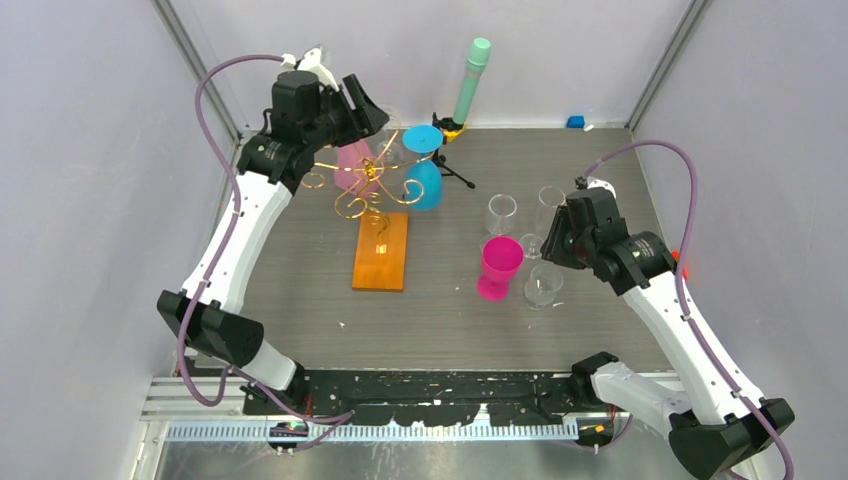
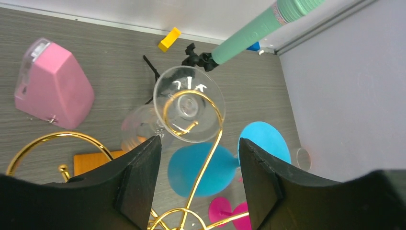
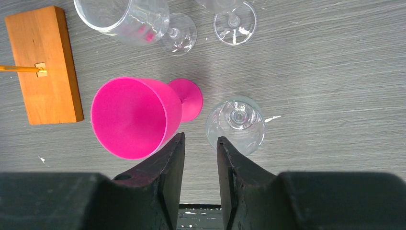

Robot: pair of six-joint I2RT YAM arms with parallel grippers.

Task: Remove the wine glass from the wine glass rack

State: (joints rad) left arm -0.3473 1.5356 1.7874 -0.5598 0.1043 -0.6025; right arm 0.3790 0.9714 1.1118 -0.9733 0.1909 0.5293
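Hovering at wine glass rack, upper centre-left of top view: left gripper jaws apart, empty. Clear wine glass hangs inverted on gold scroll, mid wrist view. Best: straddle stem squarely, miss wire, slide out along hook.

The wine glass rack stands left of frame centre, hanging glasses on its arms; the tripod behind it, upper centre; standing glasses cluster right of its base
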